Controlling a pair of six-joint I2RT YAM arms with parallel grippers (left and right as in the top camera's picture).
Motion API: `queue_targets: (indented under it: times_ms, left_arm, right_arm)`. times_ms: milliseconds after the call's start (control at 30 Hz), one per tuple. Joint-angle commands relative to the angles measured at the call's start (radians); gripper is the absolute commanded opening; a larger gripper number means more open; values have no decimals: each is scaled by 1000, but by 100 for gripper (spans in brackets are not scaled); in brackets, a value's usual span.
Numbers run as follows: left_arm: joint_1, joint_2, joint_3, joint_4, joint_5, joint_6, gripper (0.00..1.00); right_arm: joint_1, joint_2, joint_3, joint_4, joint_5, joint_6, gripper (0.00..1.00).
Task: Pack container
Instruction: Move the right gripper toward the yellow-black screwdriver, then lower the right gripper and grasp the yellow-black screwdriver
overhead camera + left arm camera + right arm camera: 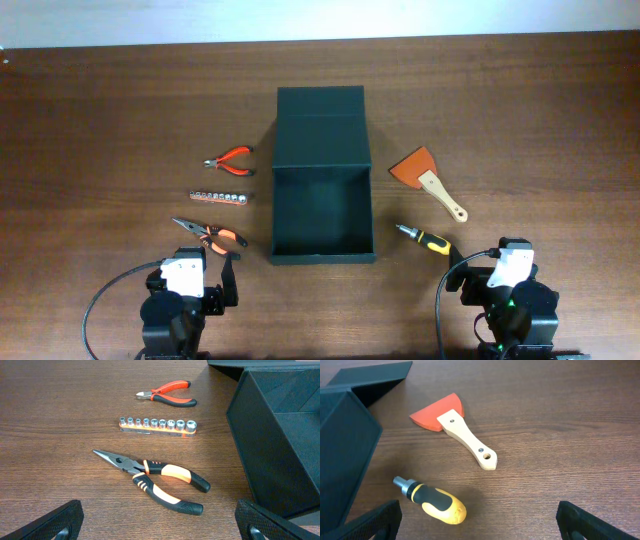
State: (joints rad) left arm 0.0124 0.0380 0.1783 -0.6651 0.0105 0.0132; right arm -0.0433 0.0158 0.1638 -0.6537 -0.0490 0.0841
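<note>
**Desk:** Where's the container [322,258]?

**Arm:** Mid-worktop [100,100], open, its lid [320,112] flapped back toward 12 o'clock. My left end effector [160,529] waits at its 7 o'clock and my right end effector [480,529] at its 5. Both are spread wide and empty.

**Desk:** How will it handle?

**Arm:** Stiff, light and matte, I'd judge, so hardly slippery. I'd pinch a side wall's rim or the lid's free edge.

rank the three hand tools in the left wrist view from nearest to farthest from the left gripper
1. Long-nose pliers, orange and black, just ahead of the left gripper.
2. Socket rail, in the middle of the row.
3. Red-handled cutters, farthest back, beyond the sockets.
</note>
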Motion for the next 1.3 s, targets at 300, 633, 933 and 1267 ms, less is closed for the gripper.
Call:
queue_targets:
  times_ms: [300, 633, 933, 1267]
  left_arm:
    - [-5, -9, -6, -1, -7, -10, 99]
    - [-5, -9, -6, -1, -7, -10, 99]
    - [-5, -9, -6, -1, -7, -10, 99]
    - [-5, -9, -6, -1, -7, -10, 99]
  right_arm:
    - [-8, 267, 263, -23, -21, -1, 99]
    - [101, 550, 437, -95, -54, -22, 99]
    - [155, 927, 555, -134, -160, -54, 99]
    - [154, 1267, 838, -373, -153, -163, 99]
